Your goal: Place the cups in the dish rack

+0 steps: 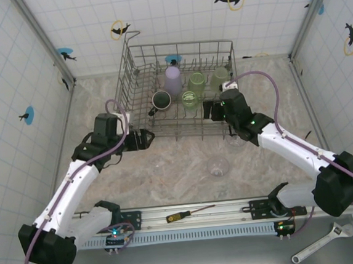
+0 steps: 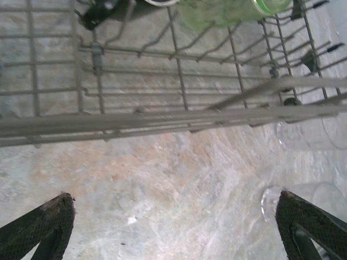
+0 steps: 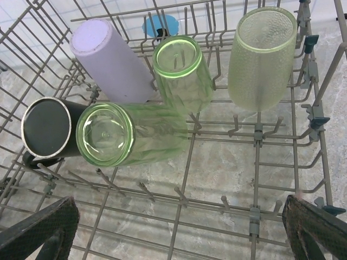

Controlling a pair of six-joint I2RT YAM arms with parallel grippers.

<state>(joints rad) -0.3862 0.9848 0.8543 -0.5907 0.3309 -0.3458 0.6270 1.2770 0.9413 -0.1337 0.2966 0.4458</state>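
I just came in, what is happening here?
A two-armed robot is loading cups into the dish rack. A lavender cup, a black mug and three green tumblers already sit inside. The right gripper hangs open over the rack, the left gripper open by its near left corner; neither holds anything. A clear glass is on the table.

Soft, even light from overhead fills the top view. The marbled beige tabletop (image 1: 179, 162) carries only faint, soft-edged shadows around the grey wire dish rack (image 1: 132, 80), and the white tiled walls (image 1: 172, 15) stay bright without burning out. A clear drinking glass (image 1: 217, 165) just below and right of centre, between 4 and 5 o'clock, nearly dissolves into the surface.

The left wrist view is dimmer and smeared. The rack's near rails blur across the middle, and the clear glasses (image 2: 306, 138) at 3 o'clock look hazy.

The right wrist view is crisp and bright. The translucent green tumblers (image 3: 130, 135) glow, and the pale rim of the black mug (image 3: 46, 127) glints at 9 o'clock.
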